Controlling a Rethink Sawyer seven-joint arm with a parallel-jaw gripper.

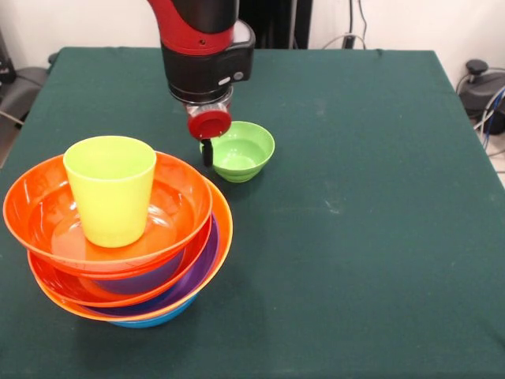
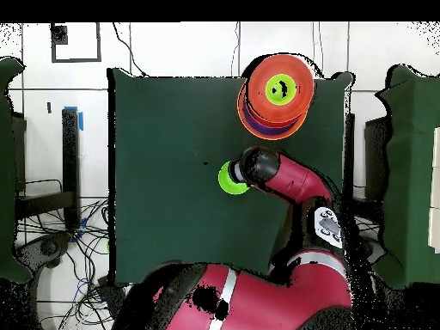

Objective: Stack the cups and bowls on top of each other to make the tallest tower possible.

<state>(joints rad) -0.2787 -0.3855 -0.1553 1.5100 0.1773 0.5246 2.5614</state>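
Note:
The tower (image 1: pixel 118 260) stands at the near left of the table: nested bowls with blue at the bottom, then orange, purple and red-orange rims, and a big orange bowl (image 1: pixel 47 213) on top. The lime-green cup (image 1: pixel 110 189) stands upright inside that top bowl. The small lime-green bowl (image 1: pixel 241 150) sits alone on the cloth behind the tower. My gripper (image 1: pixel 207 150) hangs at this bowl's left rim, touching or nearly touching it. In the overhead view the arm covers part of the small bowl (image 2: pixel 228 180), and the tower (image 2: pixel 275 107) lies beyond with the cup (image 2: pixel 277 88) at its centre.
The table carries a dark green cloth (image 1: pixel 355 197). Its whole right half holds nothing else. The tower stands close to the table's near left corner. Cables and dark equipment (image 1: pixel 481 91) lie on the floor beyond the table's right edge.

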